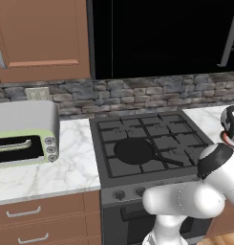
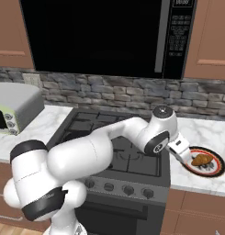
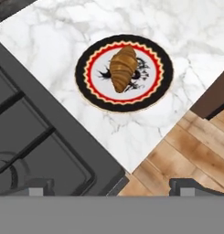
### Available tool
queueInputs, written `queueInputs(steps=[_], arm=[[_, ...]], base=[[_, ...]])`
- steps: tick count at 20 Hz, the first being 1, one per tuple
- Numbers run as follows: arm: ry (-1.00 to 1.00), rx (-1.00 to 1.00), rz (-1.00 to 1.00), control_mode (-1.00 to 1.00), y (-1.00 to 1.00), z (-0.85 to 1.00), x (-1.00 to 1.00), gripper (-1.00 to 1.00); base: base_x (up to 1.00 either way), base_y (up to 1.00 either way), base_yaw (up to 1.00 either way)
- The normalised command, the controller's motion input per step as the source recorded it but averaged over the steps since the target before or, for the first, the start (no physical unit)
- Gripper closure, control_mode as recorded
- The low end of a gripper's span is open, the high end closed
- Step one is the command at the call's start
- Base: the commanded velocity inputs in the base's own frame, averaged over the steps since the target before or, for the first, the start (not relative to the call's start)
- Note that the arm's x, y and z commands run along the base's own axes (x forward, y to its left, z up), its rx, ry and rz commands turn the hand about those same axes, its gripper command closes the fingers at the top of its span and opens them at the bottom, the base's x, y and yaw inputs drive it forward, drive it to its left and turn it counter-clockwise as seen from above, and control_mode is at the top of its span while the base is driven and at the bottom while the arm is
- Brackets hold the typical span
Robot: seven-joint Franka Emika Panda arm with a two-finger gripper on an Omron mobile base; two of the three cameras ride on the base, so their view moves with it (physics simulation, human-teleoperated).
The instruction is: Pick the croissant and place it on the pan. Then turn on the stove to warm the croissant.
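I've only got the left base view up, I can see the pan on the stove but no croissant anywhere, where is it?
Observer: The croissant lies on a round plate with a dark and red rim, on the marble counter to the right of the stove.
Operator: Okay, and where's the end effector, is it near it?
Observer: The end effector hangs just left of the plate, beside the stove's right edge, above the counter.
Operator: Has it got hold of the croissant?
Observer: No. The hand view shows the fingertips wide apart with nothing between them, and the croissant sits well ahead of them, untouched.
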Motion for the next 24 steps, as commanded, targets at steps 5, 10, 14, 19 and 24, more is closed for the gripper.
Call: queueInputs(steps=[5,10,14,19,24], arm=[[0.03,-0.01,-0.01,-1.0,-0.3,-0.12,0.0,-1.0],[0.0,0.0,-0.05,-1.0,-0.34,-0.06,0.09,-1.0],[0.02,0.0,-0.06,-1.0,-0.26,-0.1,0.22,-1.0],[0.03,0.0,-0.07,-1.0,-0.19,-0.13,0.23,-1.0],[0.01,0.0,-0.07,-1.0,-0.24,-0.09,0.17,-1.0]], base=[[0.0,0.0,0.0],[0.0,0.0,0.0],[0.0,0.0,0.0],[0.0,0.0,0.0],[0.0,0.0,0.0]])
